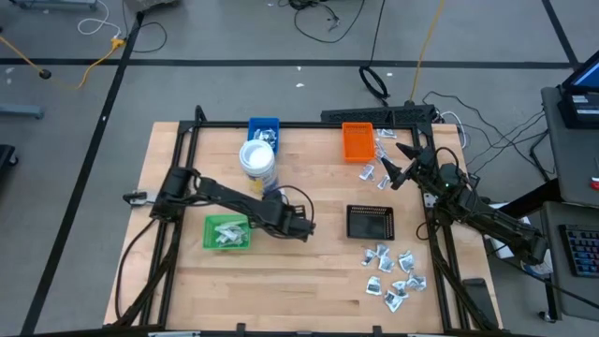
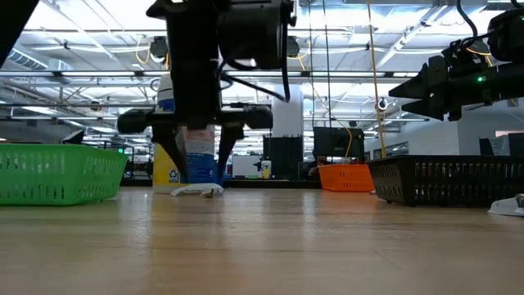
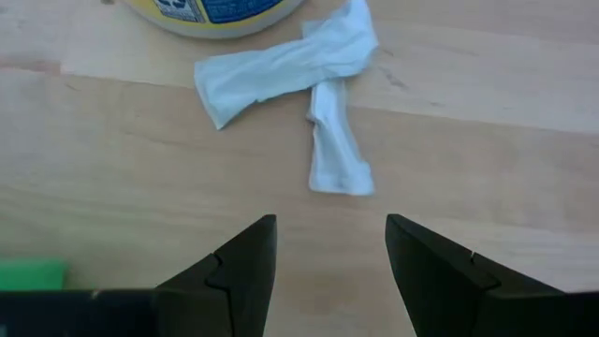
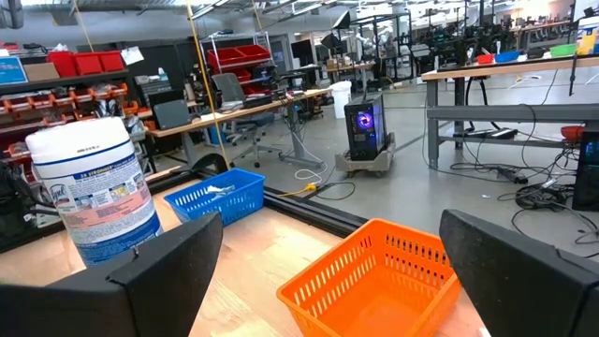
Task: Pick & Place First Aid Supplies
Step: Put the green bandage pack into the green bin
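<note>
Going left to right across the table:
Green tray (image 1: 227,233): sat at the left, a few white packets (image 1: 223,231) seen inside.
Left gripper (image 3: 329,271): hung low over the wood just right of the green tray, jaws apart, nothing held; two white wrapped pieces (image 3: 309,89) lie crossed just ahead of its fingertips, beside the white tub (image 1: 257,159).
Blue tray (image 1: 264,129): parked at the far edge, behind the tub.
Orange tray (image 1: 357,140): far side, right of centre.
Black tray (image 1: 371,222): found mid-right.
Right gripper (image 1: 395,161): raised near the orange tray, jaws spread wide, empty.
Loose supplies (image 1: 395,276): scattered at the near right, with a few more (image 1: 382,167) by the orange tray.
</note>
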Controlling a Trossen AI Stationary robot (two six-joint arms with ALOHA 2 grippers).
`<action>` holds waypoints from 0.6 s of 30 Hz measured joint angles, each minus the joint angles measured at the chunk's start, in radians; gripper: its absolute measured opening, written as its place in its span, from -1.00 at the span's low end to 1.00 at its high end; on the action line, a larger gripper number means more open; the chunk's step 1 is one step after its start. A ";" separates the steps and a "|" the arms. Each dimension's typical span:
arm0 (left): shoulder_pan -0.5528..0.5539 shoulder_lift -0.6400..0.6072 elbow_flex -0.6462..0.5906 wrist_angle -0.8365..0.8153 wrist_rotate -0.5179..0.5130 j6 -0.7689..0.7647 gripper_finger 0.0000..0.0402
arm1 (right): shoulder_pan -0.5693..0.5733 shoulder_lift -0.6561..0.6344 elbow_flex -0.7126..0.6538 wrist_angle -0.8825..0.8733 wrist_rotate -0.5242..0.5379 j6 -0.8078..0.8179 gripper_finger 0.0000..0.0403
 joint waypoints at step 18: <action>0.034 0.044 -0.010 0.004 -0.068 0.014 0.03 | 0.000 0.000 0.000 0.000 0.000 0.000 0.95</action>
